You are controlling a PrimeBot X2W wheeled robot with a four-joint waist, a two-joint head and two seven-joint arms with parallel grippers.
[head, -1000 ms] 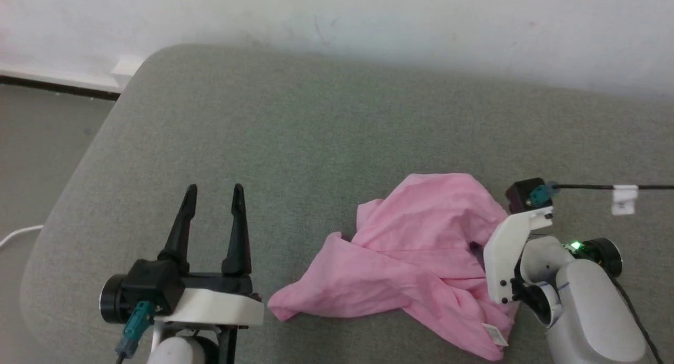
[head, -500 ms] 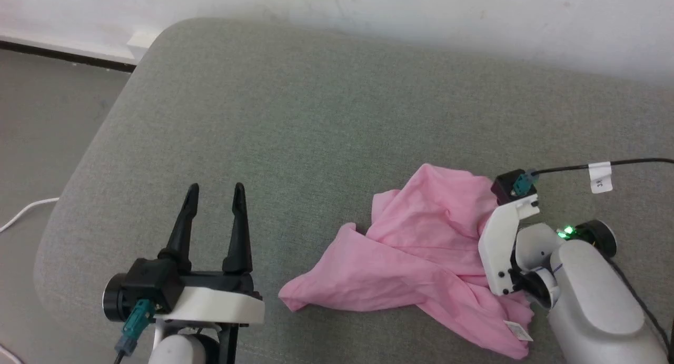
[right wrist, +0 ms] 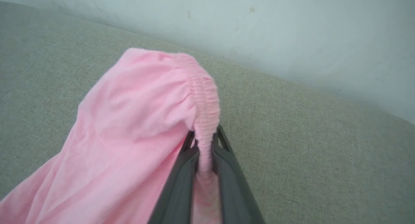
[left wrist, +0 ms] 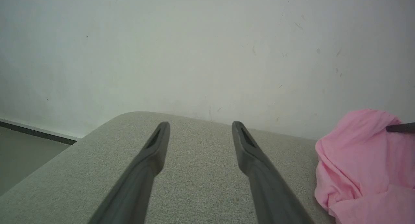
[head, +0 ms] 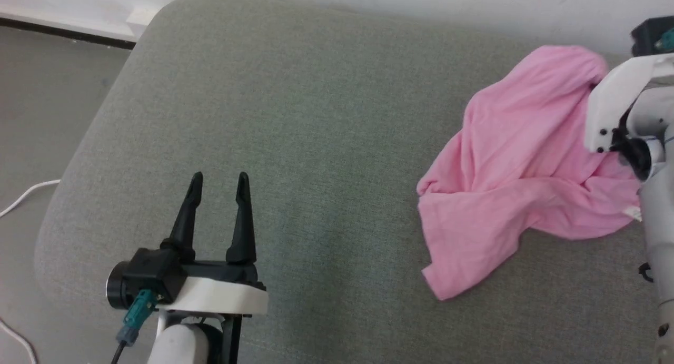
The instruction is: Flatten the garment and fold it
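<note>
A grey-green upholstered cushion (head: 326, 116) with a rounded corner spread across the scene, its woven fabric finely textured. Behind it rose a pale, faintly scuffed wall (left wrist: 194, 49). To the left lay a grey floor (head: 42, 106), edged by a dark skirting strip (head: 63, 29) with a small white block (head: 141, 15) at its end. A white cable (head: 23, 198) curved over the floor near the cushion's edge.

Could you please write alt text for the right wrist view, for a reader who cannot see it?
The right gripper is closed on the gathered waistband of the pink shorts. The rest of the shorts spreads toward the lower left over a grey-green cushion, with a pale wall behind.
</note>
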